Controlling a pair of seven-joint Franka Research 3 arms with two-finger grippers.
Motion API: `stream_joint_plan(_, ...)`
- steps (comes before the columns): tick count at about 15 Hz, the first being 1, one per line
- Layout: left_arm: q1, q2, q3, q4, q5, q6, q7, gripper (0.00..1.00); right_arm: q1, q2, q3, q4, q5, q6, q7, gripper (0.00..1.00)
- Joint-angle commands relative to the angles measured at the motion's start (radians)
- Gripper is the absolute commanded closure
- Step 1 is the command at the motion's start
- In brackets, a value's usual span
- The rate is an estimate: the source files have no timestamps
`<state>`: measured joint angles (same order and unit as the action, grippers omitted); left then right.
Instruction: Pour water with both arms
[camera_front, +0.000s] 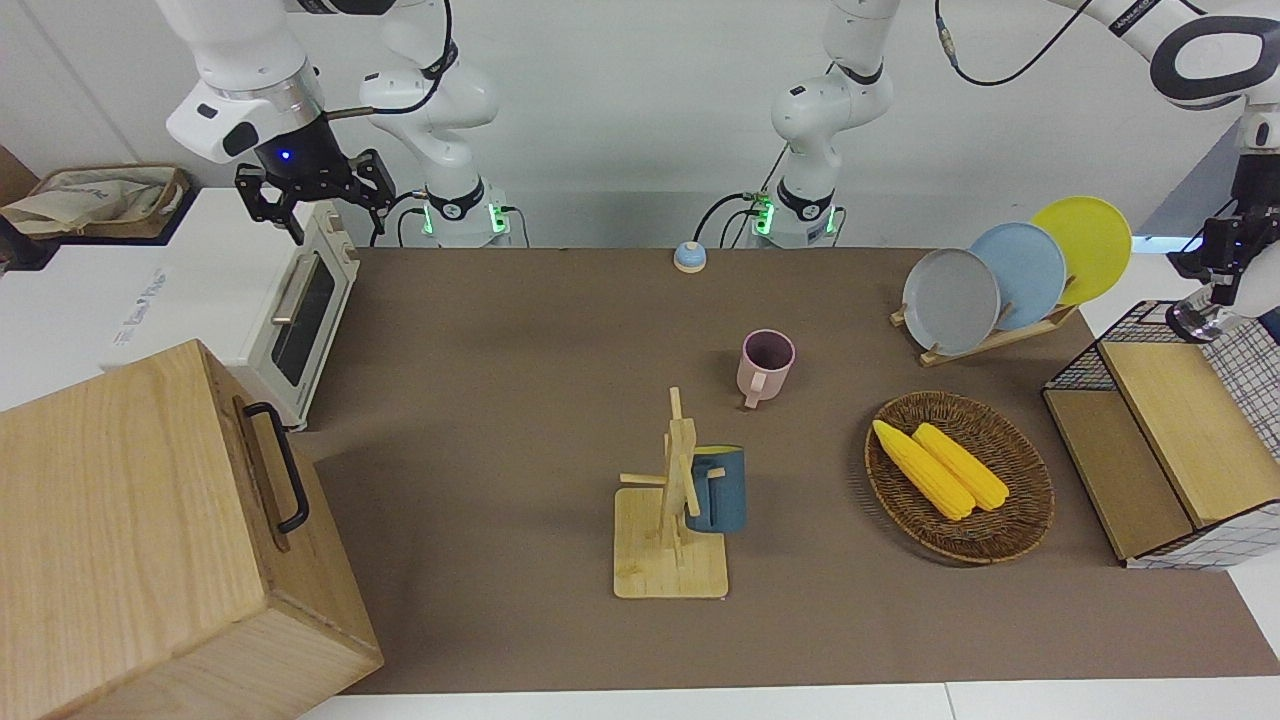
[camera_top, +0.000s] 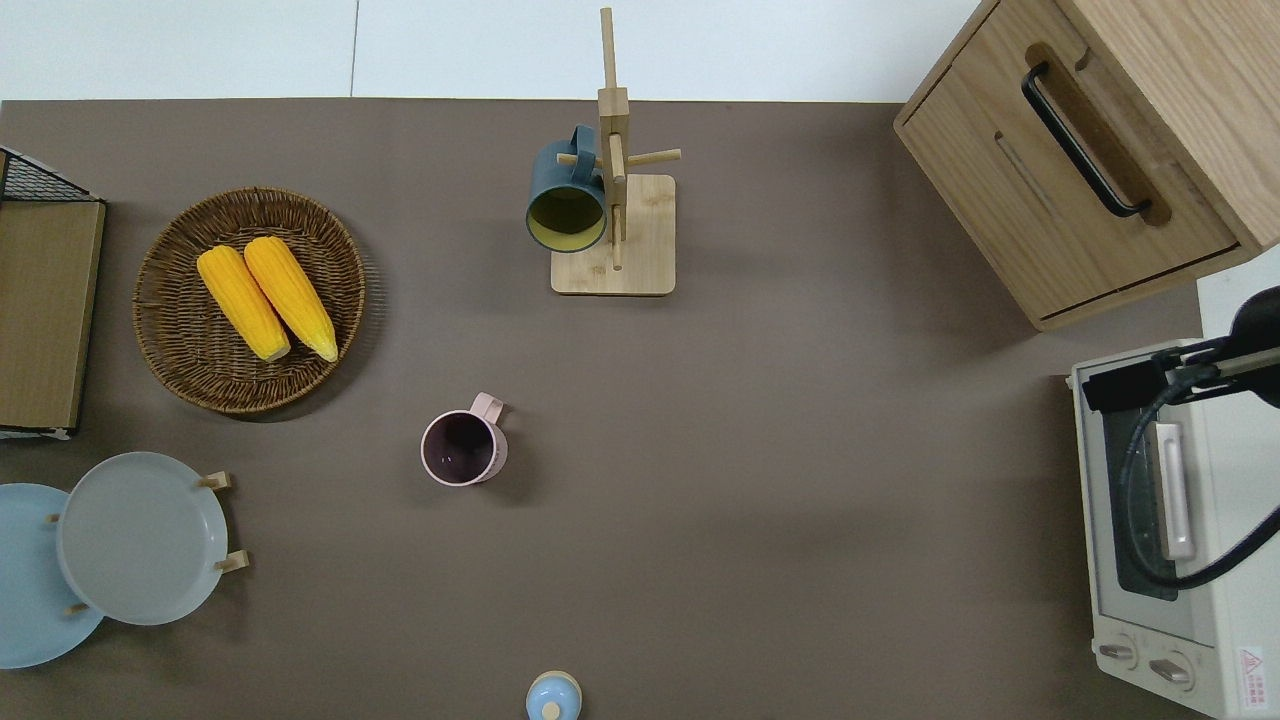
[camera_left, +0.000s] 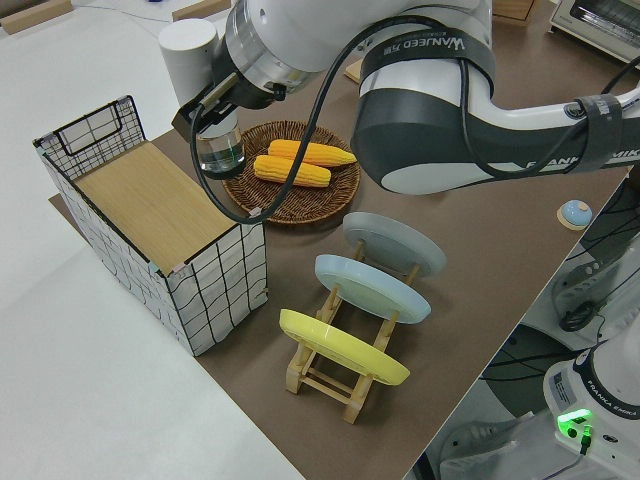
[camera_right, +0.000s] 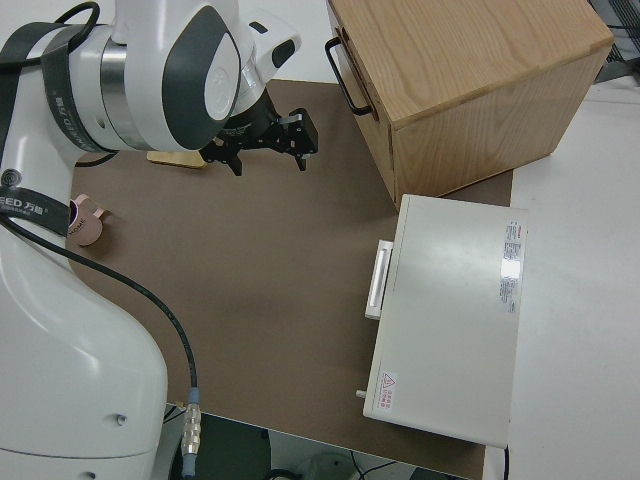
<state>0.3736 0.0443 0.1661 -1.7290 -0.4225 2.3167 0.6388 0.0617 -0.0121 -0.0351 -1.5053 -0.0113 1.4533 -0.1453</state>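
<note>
My left gripper (camera_front: 1212, 300) is up in the air at the left arm's end of the table, by the wire crate (camera_left: 215, 285). It is shut on a white container (camera_left: 218, 152) with a clear bottom, also seen as the white container. A pink mug (camera_top: 463, 447) stands upright and empty near the middle of the brown mat, also seen as the pink mug (camera_front: 766, 366). My right gripper (camera_front: 318, 205) hangs open over the toaster oven (camera_front: 300, 310) with nothing between its fingers; in the right side view the right gripper (camera_right: 268, 157) shows the same.
A wooden mug tree (camera_top: 613, 200) holds a blue mug (camera_top: 567, 195). A wicker basket (camera_top: 180, 370) holds two corn cobs (camera_top: 265, 298). A rack carries three plates (camera_front: 1015, 275). A wooden box (camera_front: 150, 520) stands beside the oven. A small blue button (camera_front: 690, 257) lies near the arm bases.
</note>
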Motion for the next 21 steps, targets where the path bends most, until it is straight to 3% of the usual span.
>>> stream_joint_plan(1,0.01,0.058,-0.005,0.059,-0.036,0.119,0.051,1.0,0.0,-0.017,0.001,-0.015,0.005,0.001,0.004,0.011)
stream_joint_plan(10,0.011,0.179,-0.007,0.077,-0.146,0.202,0.156,1.0,-0.002,-0.016,0.001,-0.016,0.005,0.001,0.004,0.011)
stream_joint_plan(12,0.011,0.193,-0.005,0.078,-0.194,0.216,0.191,1.0,-0.002,-0.017,0.001,-0.015,0.005,0.001,0.004,0.011)
stream_joint_plan(21,0.011,0.239,-0.008,0.08,-0.229,0.268,0.199,1.0,-0.002,-0.017,0.001,-0.016,0.005,0.001,0.004,0.011)
